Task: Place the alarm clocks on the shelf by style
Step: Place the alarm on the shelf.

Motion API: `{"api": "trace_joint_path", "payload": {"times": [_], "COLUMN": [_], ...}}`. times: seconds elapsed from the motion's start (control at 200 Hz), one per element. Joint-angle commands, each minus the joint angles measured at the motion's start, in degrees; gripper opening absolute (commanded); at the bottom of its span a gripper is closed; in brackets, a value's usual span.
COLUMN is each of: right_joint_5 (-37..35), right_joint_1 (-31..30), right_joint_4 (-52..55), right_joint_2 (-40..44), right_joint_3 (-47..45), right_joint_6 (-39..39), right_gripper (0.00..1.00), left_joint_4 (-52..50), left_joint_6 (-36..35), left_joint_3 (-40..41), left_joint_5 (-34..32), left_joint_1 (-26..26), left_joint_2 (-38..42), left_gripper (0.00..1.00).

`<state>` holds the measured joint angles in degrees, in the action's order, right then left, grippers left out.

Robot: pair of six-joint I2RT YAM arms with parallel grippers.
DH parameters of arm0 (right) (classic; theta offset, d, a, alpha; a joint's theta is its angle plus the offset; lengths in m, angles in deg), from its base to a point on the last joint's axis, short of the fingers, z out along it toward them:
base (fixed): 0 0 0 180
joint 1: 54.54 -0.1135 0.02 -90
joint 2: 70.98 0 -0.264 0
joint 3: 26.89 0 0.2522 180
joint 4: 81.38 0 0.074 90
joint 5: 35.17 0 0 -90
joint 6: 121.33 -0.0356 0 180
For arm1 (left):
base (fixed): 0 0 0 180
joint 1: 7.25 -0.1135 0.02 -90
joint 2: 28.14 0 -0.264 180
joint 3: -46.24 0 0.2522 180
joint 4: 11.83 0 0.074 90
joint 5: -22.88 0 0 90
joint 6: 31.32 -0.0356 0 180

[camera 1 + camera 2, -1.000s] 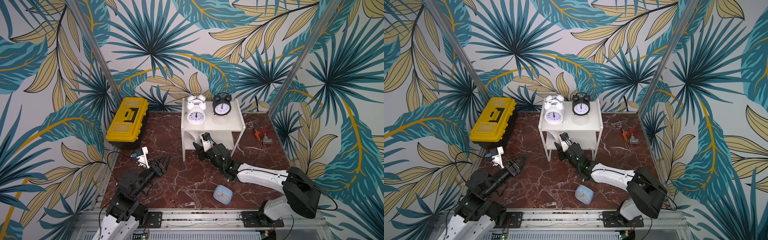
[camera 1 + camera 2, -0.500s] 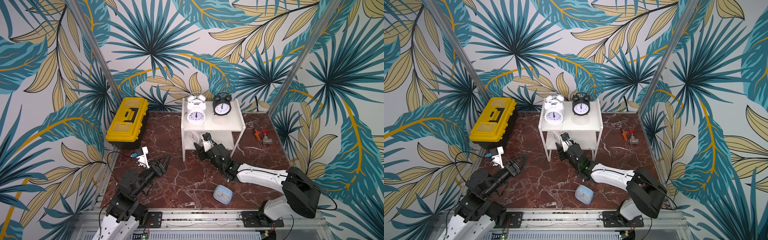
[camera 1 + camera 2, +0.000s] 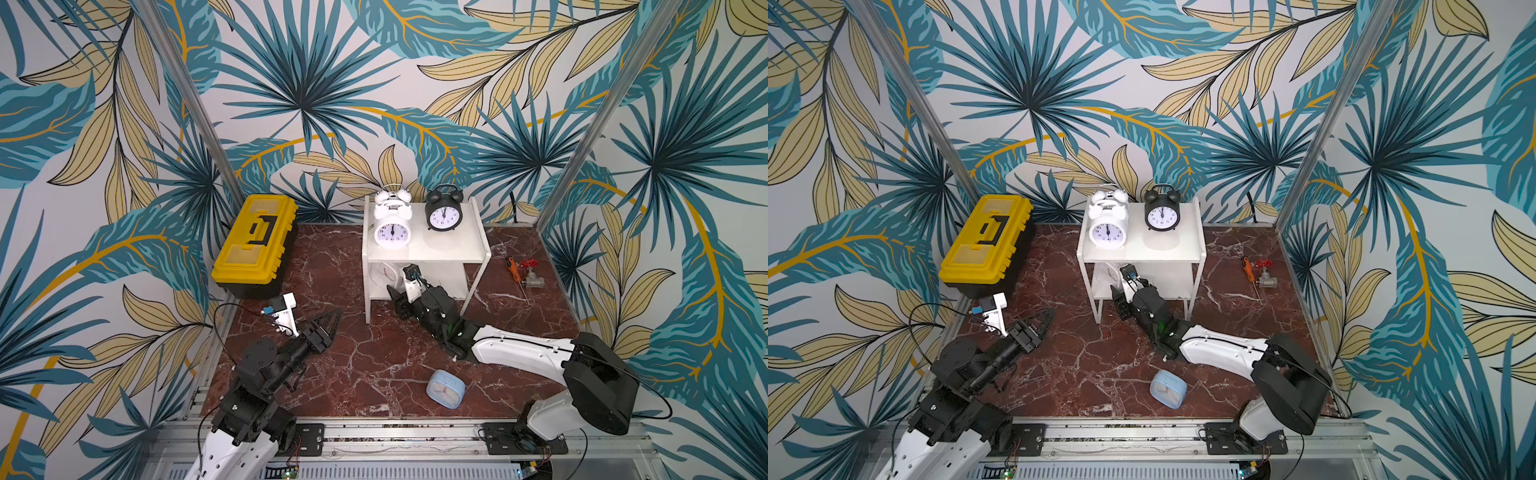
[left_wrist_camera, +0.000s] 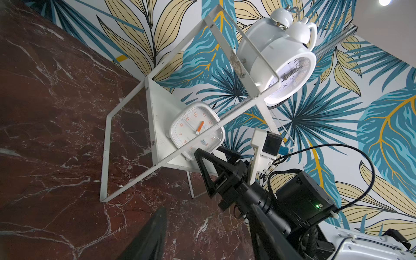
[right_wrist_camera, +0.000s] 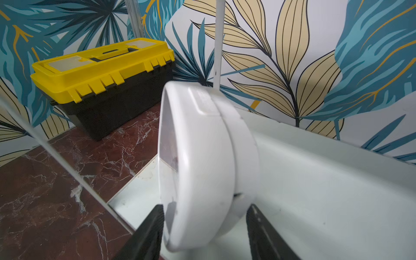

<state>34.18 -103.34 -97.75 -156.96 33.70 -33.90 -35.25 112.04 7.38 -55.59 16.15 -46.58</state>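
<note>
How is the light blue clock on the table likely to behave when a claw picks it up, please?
The light blue clock looks like smooth, rounded plastic, so it may slip if pinched at its corners. Lying face up, not on edge, it would probably slide rather than roll if pushed. Its plastic shell suggests little weight.

Glossy plastic clock (image 5: pixel 202 157), polished marble tabletop (image 5: pixel 45 213)

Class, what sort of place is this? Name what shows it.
Likely a staged robot test cell: left arm and right arm bolted to a rail, leaf-print panels walling in a marble-look tabletop.
</note>
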Motion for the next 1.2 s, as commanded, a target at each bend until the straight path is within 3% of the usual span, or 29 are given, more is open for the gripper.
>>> {"api": "trace_joint_path", "payload": {"times": [0.0,0.295,0.736,1.192], "right_joint_5": [-2.24,-3.92,-4.07,-2.01], "right_joint_1": [-0.12,0.27,0.76,0.72], "right_joint_4": [0.19,1.53,5.19,9.77], "right_joint_2": [2.58,4.46,5.86,5.0], "right_joint_3": [-1.7,-2.74,-2.28,0.83], "right_joint_6": [-0.74,-1.22,-2.05,-2.61], "right_gripper": [0.61,0.6,0.39,0.4], "left_joint_4": [1.03,0.81,0.85,-0.72], "left_joint_6": [-0.99,-1.73,-2.12,-3.09], "left_joint_3": [0.93,0.94,0.93,0.14], "left_joint_5": [-0.29,0.32,0.6,0.6], "left_joint_1": [-0.43,-0.44,-0.43,-0.46], "left_joint_2": [0.0,-0.01,0.07,0.11], "left_gripper": [0.61,0.6,0.6,0.6]}}
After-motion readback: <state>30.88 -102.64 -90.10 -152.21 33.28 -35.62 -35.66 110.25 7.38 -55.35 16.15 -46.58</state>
